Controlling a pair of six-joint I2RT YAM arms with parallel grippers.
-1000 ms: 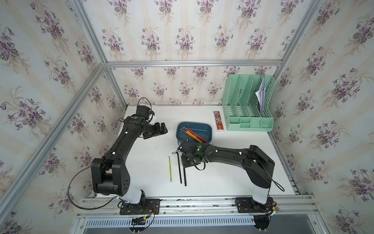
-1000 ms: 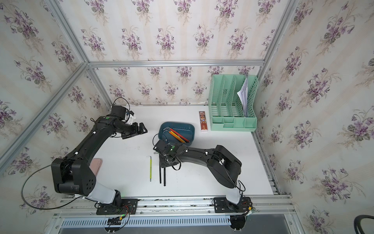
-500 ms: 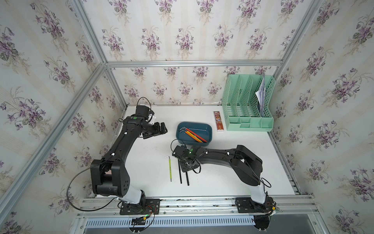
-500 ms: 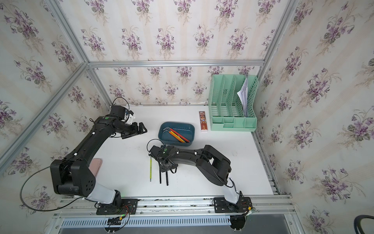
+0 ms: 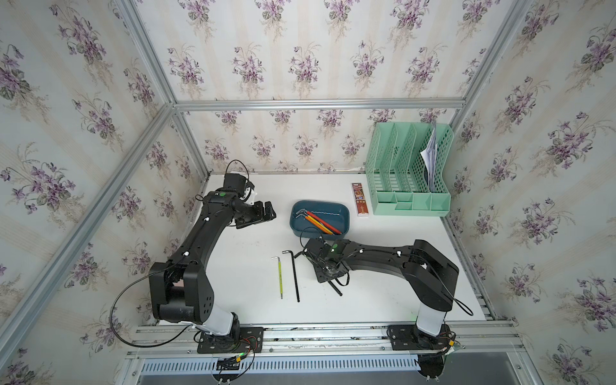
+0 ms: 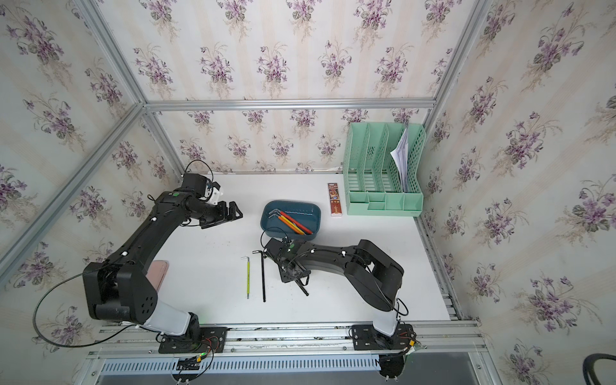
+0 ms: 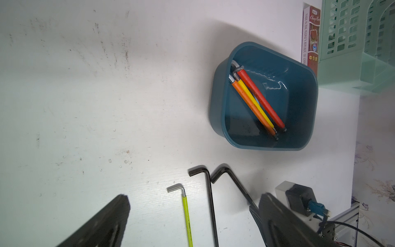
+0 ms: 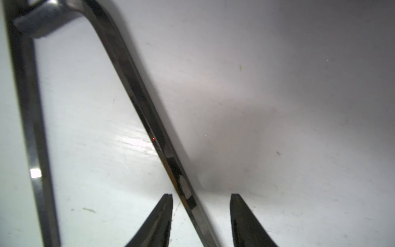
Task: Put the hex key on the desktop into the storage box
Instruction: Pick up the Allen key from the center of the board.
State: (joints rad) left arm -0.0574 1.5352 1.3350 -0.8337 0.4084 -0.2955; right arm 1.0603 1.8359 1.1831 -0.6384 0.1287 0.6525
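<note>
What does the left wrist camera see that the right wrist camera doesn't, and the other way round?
Only the left wrist view shows the teal storage box with red, yellow and orange hex keys inside, the yellow-green hex key on the desktop, and the mint file organiser. Only the right wrist view shows the right gripper up close: open, straddling the slanted black hex key. Both show that key, the straight black hex key beside it and the white desktop.

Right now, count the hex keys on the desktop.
3: green-sleeved key, straight black key beside it, slanted black key under the right gripper, jaws open astride it. Arm may hide others.
</note>
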